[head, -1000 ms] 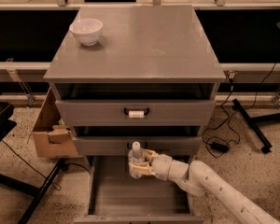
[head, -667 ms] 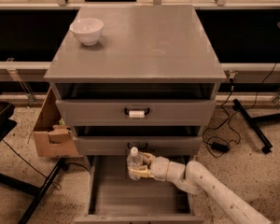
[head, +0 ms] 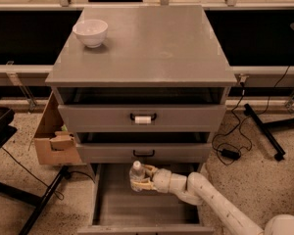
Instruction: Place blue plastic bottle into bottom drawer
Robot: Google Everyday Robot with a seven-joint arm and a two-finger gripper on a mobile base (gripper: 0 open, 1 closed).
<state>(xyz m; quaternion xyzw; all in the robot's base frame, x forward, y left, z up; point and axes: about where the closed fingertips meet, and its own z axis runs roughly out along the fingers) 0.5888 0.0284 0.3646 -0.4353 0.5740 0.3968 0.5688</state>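
The blue plastic bottle, clear with a white cap, stands upright over the back left part of the bottom drawer, which is pulled out and shows a flat grey floor. My gripper comes in from the lower right and is shut on the bottle's body, fingers on either side of it. The bottle sits just below the front of the middle drawer. I cannot tell whether the bottle's base touches the drawer floor.
A white bowl stands on the cabinet top at the back left. The top drawer is slightly out. A cardboard box stands left of the cabinet. Cables and black stand legs lie on the floor at right.
My gripper with the bottle has moved a little lower and to the left, deeper into the bottom drawer. The grip has not changed.
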